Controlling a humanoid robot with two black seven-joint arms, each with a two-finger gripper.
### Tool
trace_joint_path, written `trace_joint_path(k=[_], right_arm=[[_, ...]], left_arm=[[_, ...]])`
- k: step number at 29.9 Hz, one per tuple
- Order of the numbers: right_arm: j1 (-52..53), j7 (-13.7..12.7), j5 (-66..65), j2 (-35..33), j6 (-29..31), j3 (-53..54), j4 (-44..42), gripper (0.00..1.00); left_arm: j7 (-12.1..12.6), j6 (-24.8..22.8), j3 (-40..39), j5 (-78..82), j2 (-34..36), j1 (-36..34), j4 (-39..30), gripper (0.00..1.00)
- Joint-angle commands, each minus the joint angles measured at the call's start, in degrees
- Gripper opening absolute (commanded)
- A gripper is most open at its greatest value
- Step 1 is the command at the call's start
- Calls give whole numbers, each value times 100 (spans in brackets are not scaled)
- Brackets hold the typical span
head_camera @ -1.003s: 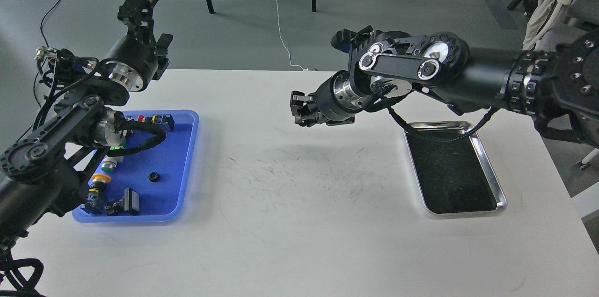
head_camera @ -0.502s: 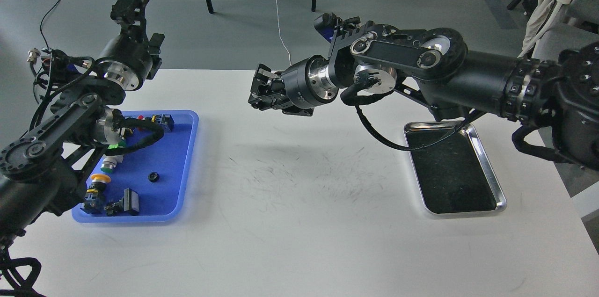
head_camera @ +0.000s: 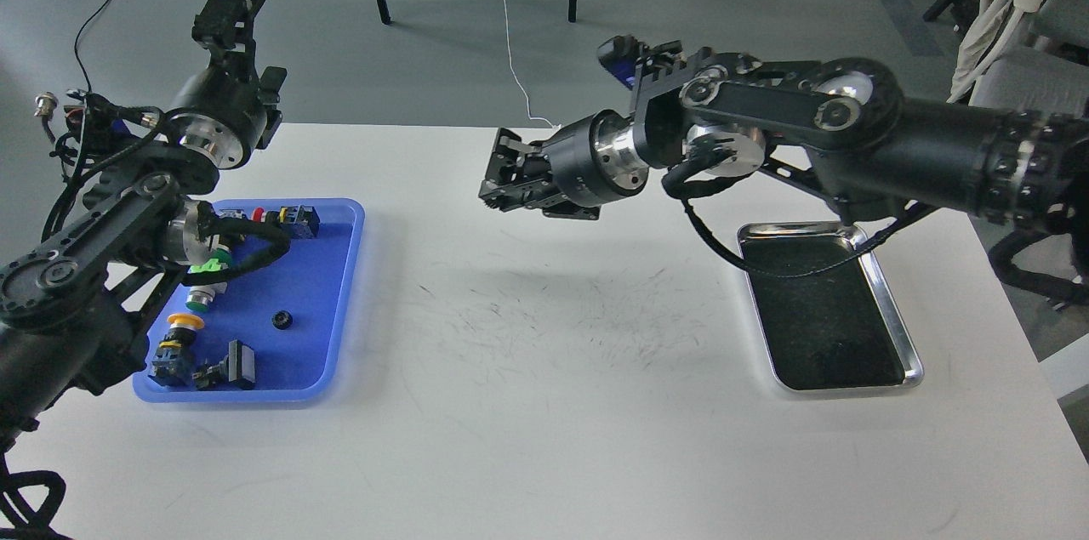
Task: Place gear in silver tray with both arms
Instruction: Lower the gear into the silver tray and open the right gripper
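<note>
The gear point(head_camera: 282, 320) is small, black and toothed, and lies in the blue tray point(head_camera: 319, 285) at the left. The silver tray point(head_camera: 829, 327) lies empty at the right of the table, its dark bottom bare. My left gripper point(head_camera: 226, 13) is raised high beyond the table's far left edge, well above the blue tray; its fingers cannot be told apart. My right gripper point(head_camera: 500, 179) points left and hovers over the table's middle back, far from both trays. Its fingers are closed with nothing between them.
The blue tray also holds a yellow-capped push button point(head_camera: 183, 324), a green button point(head_camera: 207, 275), a black block point(head_camera: 236, 364) and connectors point(head_camera: 293, 219) at its far end. My right arm's cable point(head_camera: 766, 268) hangs over the silver tray's far end. Chair legs stand behind the table.
My right gripper has risen a little. My left gripper has shifted slightly left.
</note>
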Motion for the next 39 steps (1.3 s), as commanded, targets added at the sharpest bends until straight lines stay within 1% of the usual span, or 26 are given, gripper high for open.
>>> trace_joint_path(k=[1,3,6,9,15,19,26,31,34,39], right_arm=[[-176,7,-555,-1306,38,-42,303,1],[-351,25,-827,-1755,134,-16,286,1],[-632,60,-1214,-2239,188,-16,242,1],[-949,78,-1671,-2487,153,11,207,1],[-1441,78,-1883,-2443,-14,11,163,1],[-1723,78,-2234,-2391,-233,11,58,2],[-2083,78,-2604,-2057,-410,11,-215,2],[-2145,78,-2613,-1828,-498,2,-347,2],[-2163,78,-2604,-1749,-507,2,-373,4],[-2207,78,-2613,-1380,-524,2,-654,7]], left_arm=[[-2,1,8,11,-34,9,79,98],[-2,1,8,11,-60,9,114,98],[-2,1,8,11,-104,0,114,98],[-2,1,17,19,-113,0,123,98],[-2,1,17,28,-122,-9,123,98],[-2,1,8,11,-122,-9,149,98],[-11,10,8,11,-131,-9,149,98],[-19,10,8,11,-157,0,149,98],[-19,10,-1,11,-166,0,149,98],[-28,10,-1,11,-219,-9,158,98]])
